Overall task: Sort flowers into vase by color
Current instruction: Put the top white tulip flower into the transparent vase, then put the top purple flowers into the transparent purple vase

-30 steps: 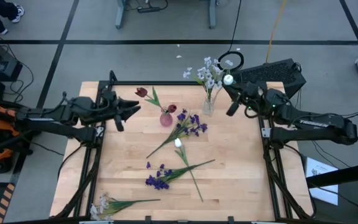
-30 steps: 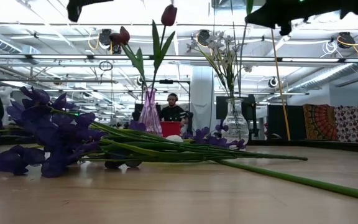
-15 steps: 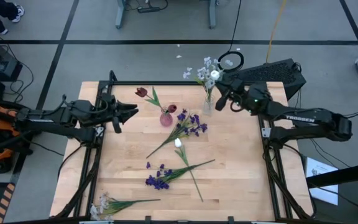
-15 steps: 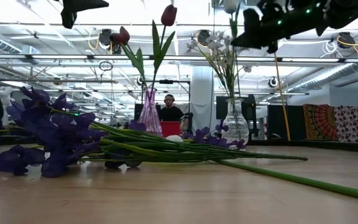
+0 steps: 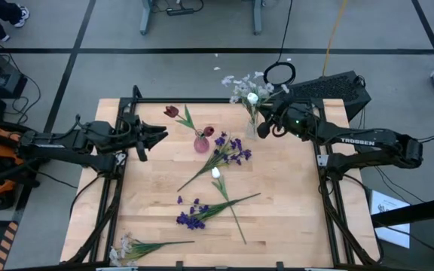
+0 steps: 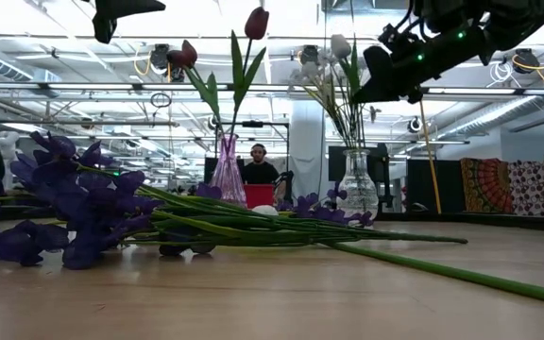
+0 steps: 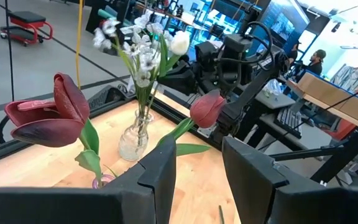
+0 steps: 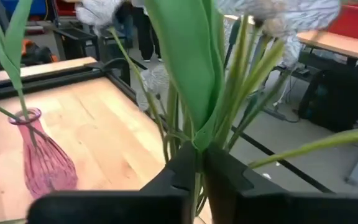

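My right gripper [image 5: 266,125] is at the far right of the table, beside the clear vase [image 5: 252,129], and is shut on a white tulip [image 6: 341,45]. The tulip's head stands among the tiny white blossom sprays [image 7: 135,46] in that vase. Two dark red tulips [image 7: 51,115] stand in the pink vase [image 5: 201,142]. My left gripper [image 7: 197,168] hovers open to the left of the pink vase, with nothing between its fingers. Purple flowers [image 5: 230,150], another white tulip [image 5: 217,173] and a white spray [image 5: 126,247] lie flat on the table. My right gripper pinches the white tulip's green stem [image 8: 197,163] between its two fingers, just under the base of a broad leaf. The fingers come from the table's right, nearly level, and lie across the stem. The tulip stands about upright, head above the fingers; its lower stem is hidden by the fingers.
More purple flowers [image 5: 191,218] lie near the table's middle front, with long stems [image 6: 442,272] crossing the wood. A black frame rail [image 5: 194,100] runs along the far edge. A person sits in the room beyond the table [image 6: 258,168].
My right gripper has moved down and toward the table's left, up to the clear vase, tipping slightly downward. The white tulip has come with it and now stands among the white sprays above the vase.
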Controlling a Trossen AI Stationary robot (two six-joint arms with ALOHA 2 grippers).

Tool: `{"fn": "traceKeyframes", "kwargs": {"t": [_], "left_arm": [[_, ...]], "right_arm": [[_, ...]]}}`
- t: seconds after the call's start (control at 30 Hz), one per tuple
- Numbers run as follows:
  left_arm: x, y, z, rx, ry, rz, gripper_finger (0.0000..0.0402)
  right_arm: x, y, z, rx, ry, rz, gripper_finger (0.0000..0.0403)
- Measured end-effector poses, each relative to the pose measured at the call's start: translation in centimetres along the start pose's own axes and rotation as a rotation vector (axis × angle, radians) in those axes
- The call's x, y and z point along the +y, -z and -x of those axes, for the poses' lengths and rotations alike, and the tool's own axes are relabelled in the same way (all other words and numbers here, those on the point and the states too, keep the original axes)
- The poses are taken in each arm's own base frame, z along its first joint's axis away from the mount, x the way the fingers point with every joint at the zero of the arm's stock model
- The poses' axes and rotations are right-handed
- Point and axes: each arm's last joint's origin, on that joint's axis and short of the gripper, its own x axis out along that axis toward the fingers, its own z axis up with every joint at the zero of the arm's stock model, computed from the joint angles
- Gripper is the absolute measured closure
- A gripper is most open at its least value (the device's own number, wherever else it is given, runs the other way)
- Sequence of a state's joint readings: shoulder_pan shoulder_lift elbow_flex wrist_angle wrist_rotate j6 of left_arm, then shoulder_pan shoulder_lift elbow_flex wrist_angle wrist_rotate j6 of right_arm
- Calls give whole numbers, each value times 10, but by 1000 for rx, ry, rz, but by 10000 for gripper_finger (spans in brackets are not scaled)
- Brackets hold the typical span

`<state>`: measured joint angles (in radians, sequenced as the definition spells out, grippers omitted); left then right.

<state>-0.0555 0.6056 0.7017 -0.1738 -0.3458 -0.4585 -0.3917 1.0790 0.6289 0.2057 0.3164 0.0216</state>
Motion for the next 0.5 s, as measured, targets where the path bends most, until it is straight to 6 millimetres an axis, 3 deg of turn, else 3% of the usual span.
{"fn": "traceKeyframes", "kwargs": {"t": [0.2,0.3,0.5], "left_arm": [[0,0,0,0,0,5,265],[0,0,0,0,0,7,265],[0,0,0,1,-1,53,265]], "right_arm": [[-1,1,5,29,-9,-14,317],[-2,4,12,128,-56,-42,276],[-7,-17,40,352,-145,-71,212]]}}
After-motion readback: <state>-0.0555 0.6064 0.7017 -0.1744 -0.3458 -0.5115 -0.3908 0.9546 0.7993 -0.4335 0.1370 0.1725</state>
